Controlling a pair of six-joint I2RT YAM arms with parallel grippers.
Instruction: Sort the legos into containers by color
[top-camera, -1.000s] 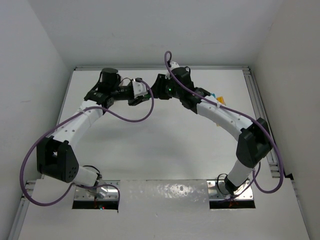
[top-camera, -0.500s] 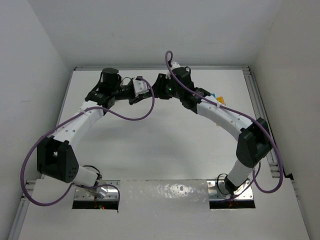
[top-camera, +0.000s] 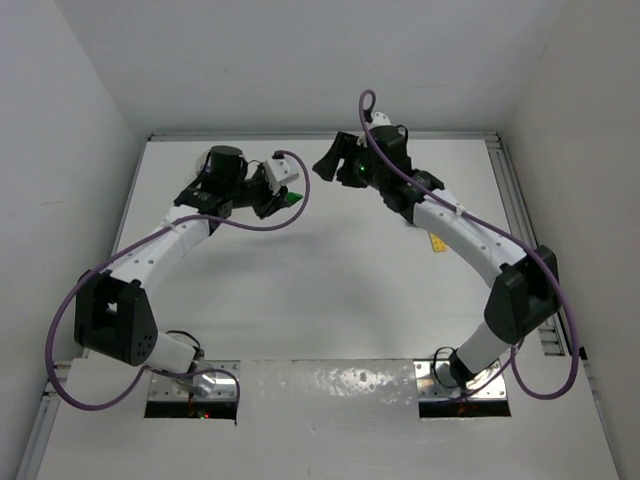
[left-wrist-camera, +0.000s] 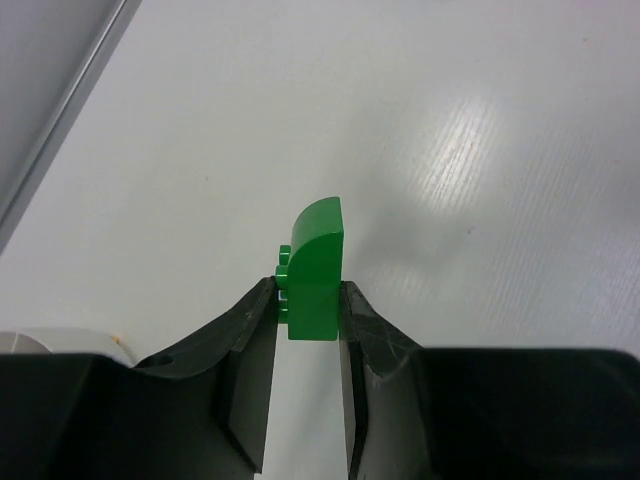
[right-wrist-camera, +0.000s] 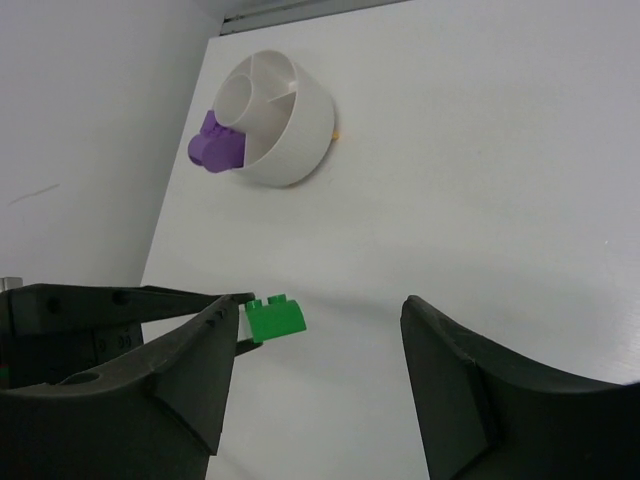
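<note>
My left claw (left-wrist-camera: 308, 305) has the brick (left-wrist-camera: 314, 268) between its fingers, over the table (left-wrist-camera: 480, 150), at the centre of the left wrist view. In the right wrist view that brick shows low and left of centre, framed by the spread fingers of my right claw (right-wrist-camera: 322, 305). The bowl (right-wrist-camera: 300, 135) lies at upper left, above it, with a second brick (right-wrist-camera: 218, 150) at its left rim.

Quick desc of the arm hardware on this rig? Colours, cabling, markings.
The left arm and right arm both have white link shells with black joint housings. A purple cable loops loosely along each arm from base to wrist. A green light glows near the right wrist. The left gripper and right gripper have matte black, wedge-shaped fingers.
</note>
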